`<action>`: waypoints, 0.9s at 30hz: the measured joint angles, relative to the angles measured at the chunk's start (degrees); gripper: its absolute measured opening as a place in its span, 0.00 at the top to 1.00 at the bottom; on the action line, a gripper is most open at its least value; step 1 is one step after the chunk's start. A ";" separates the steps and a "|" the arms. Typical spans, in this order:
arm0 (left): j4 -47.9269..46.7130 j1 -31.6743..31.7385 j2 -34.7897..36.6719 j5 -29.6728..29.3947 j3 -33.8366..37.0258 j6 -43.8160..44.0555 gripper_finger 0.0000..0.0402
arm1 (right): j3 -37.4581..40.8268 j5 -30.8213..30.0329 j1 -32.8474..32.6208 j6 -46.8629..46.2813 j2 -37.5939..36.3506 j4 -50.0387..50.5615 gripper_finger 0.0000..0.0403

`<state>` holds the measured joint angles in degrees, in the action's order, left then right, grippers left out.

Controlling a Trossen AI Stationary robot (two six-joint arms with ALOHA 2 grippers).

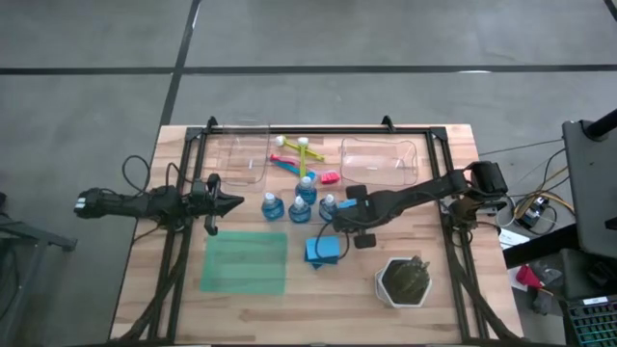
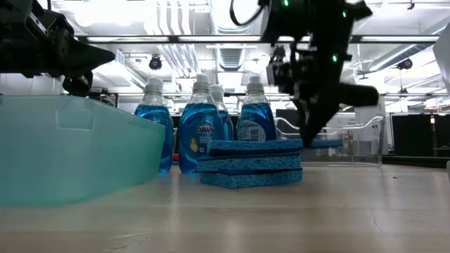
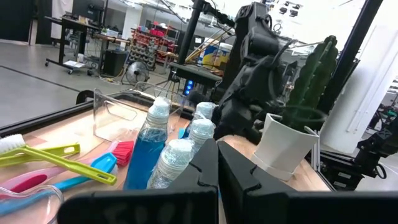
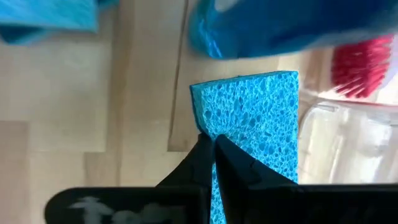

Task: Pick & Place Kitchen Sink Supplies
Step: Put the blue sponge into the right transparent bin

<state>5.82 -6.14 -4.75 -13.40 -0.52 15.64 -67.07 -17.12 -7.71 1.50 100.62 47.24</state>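
A see-through green bin (image 1: 245, 262) lies nearest. Past it, three blue rectangular sponges (image 2: 249, 164) sit stacked. The right gripper (image 1: 349, 196) pinches a blue sponge (image 4: 255, 118). Four clear bottles of blue soap (image 2: 200, 130) stand behind. The left gripper (image 1: 236, 203) hangs with fingers together, empty.

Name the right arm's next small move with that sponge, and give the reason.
Probably lift straight up. The right gripper is shut on a blue sponge, pinching its edge beside the bottles, with the clear tray just beyond. Rising first should clear the bottle caps before carrying it over.
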 joint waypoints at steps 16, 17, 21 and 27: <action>0.02 0.01 0.00 0.01 -0.01 0.00 1.00 | -11.99 -5.99 -0.76 -3.92 -1.50 16.40 0.98; 0.00 -0.01 0.00 0.00 0.01 0.00 1.00 | -11.99 -7.82 -0.76 -3.91 -1.76 16.85 0.98; 0.00 0.00 0.00 0.00 0.01 0.00 1.00 | -11.21 -10.23 0.70 -4.20 -3.68 17.32 0.98; -0.40 -0.01 0.00 0.00 -0.01 0.00 1.00 | -6.69 -16.36 5.57 -4.34 -8.36 16.34 0.98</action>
<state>5.43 -6.15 -4.75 -13.40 -0.53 15.64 -73.77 -33.49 -2.15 -2.84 92.26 63.58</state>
